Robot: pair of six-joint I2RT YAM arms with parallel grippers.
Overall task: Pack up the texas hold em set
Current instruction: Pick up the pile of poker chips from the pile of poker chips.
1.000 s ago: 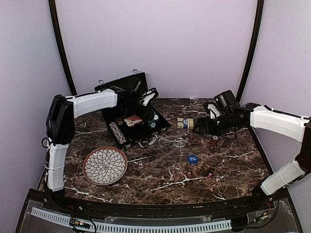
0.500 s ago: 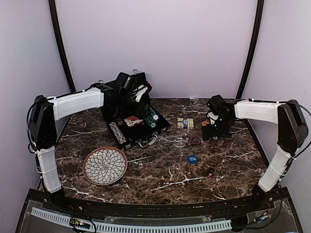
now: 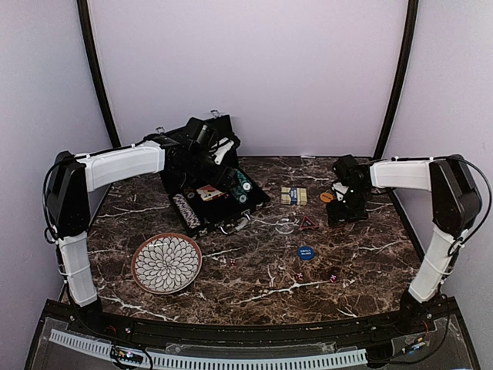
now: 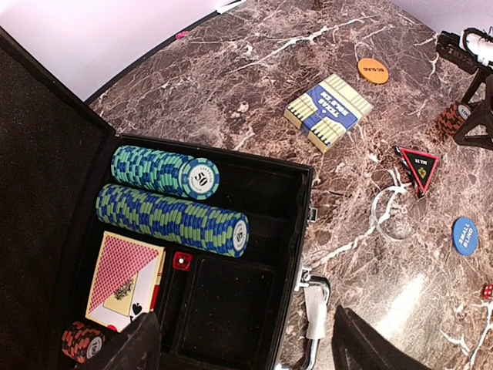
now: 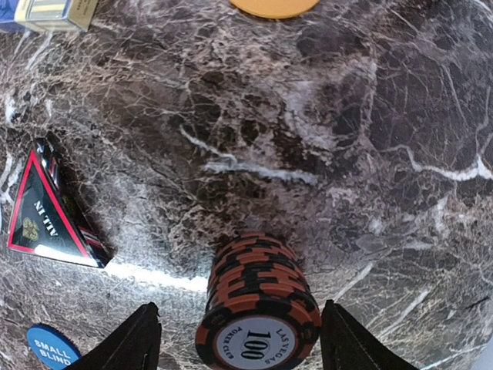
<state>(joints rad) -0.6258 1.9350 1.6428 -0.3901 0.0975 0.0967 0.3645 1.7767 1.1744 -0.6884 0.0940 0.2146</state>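
A round plate with a white petal pattern and a brown rim is lying flat on the front left part of the dark, white-veined marble table. Pale lilac walls are enclosing the scene, and a black pole is rising at each back corner.

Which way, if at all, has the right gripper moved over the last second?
Yes: the right gripper moved right, away from the card deck, and now straddles the orange chip stack.

I'm looking down on a brown marbled surface, pale lilac walls wrapping round it, two black poles curving up.
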